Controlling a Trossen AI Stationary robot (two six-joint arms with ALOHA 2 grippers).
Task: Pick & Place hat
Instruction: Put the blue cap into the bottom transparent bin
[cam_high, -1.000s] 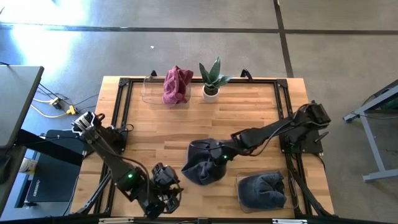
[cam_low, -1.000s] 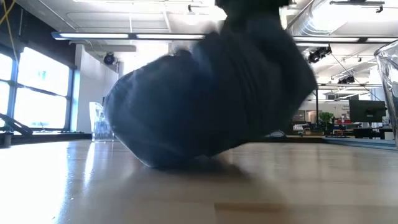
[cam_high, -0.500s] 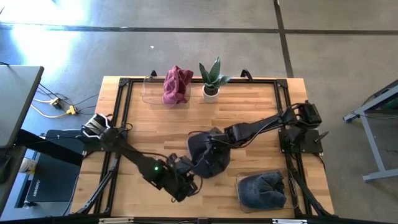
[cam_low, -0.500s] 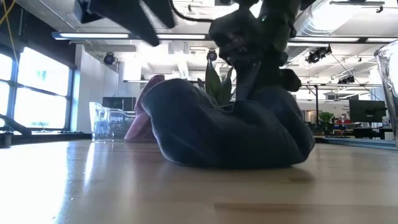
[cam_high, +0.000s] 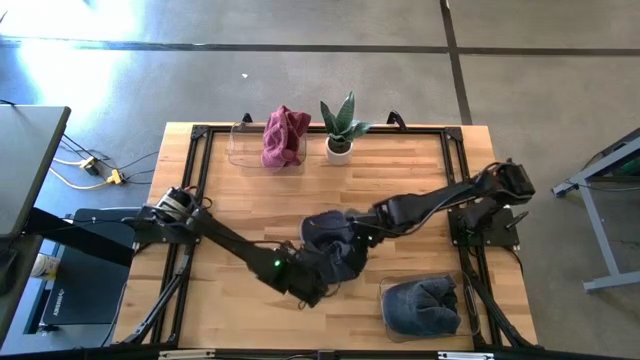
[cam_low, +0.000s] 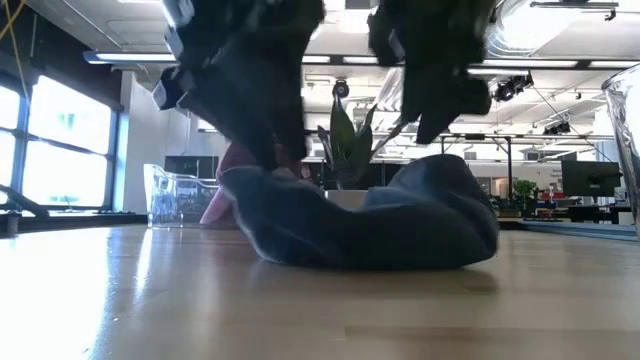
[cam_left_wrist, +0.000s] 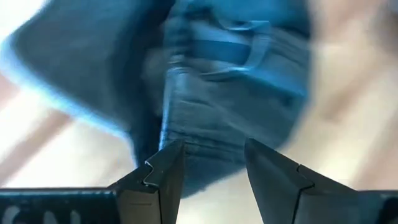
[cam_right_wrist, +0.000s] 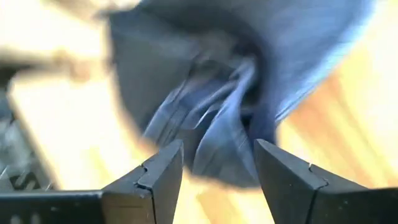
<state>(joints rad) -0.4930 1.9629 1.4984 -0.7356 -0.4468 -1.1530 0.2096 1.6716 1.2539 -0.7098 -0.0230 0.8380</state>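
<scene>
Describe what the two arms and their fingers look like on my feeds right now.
Both arms are dark, slim and jointed. The left arm has a pale collar near its base and a small green light near the wrist. The right arm ends at a bulky black base joint. The fingers in each wrist view are dark, wedge-shaped, with stepped inner edges; the right fingers match.
</scene>
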